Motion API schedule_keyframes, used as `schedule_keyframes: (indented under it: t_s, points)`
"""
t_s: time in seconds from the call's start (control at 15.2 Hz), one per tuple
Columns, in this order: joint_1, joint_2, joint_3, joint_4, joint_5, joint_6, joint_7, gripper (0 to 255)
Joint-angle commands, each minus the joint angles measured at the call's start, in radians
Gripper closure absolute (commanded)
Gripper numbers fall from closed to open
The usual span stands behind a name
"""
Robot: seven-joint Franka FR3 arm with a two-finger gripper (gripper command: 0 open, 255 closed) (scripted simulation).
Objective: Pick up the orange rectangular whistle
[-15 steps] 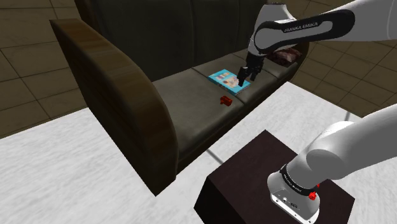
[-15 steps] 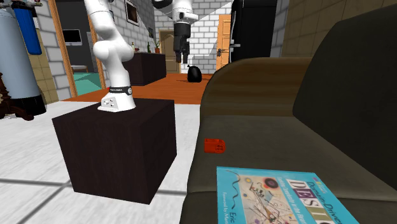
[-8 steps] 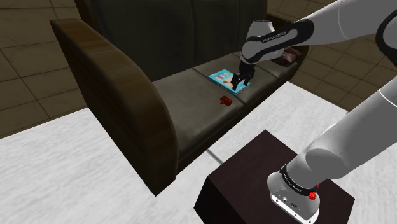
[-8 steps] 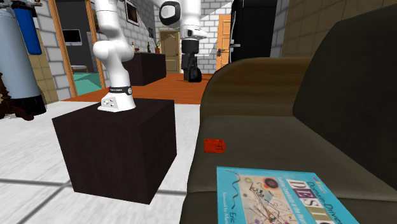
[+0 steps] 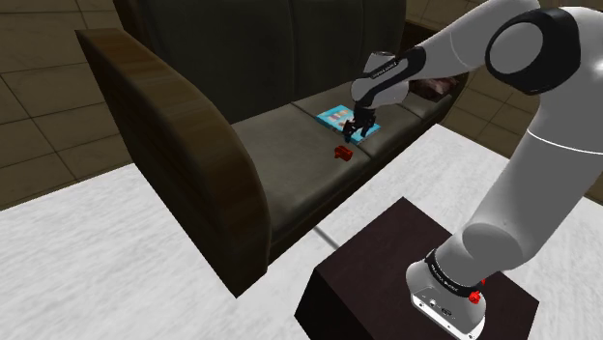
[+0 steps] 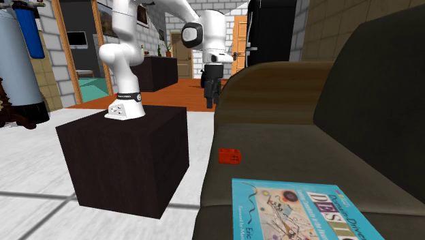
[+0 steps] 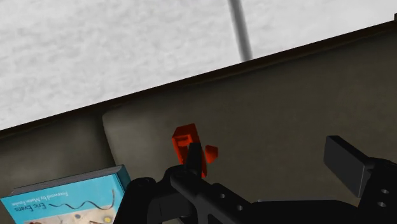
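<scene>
Dark olive sofa [image 5: 309, 145], with a curved wood-grain armrest [image 5: 184, 145] at its near end. White speckled floor [image 5: 87, 261] in front, tan tiled wall [image 6: 327, 24] behind. Far off: pale brick wall [image 6: 155, 34], orange door [image 6: 240, 41], reddish-brown floor [image 6: 170, 95], low dark cabinet [image 6: 155, 71].

White arm [image 5: 454, 43] outstretched, gripper [image 5: 356, 132] pointing down (fingers [image 7: 347, 164] apart)
</scene>
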Motion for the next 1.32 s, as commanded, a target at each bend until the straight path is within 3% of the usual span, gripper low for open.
schedule_keyframes:
  t_s: [0.0,0.79,1.25]
  points:
    - [-0.022,0.086,0.005,0.055,0.037,0.03,-0.032,0]
    - [-0.155,0.539,0.068,0.463,0.158,0.062,-0.117,0]
    - [-0.165,0.617,0.081,0.494,0.169,0.11,-0.123,0]
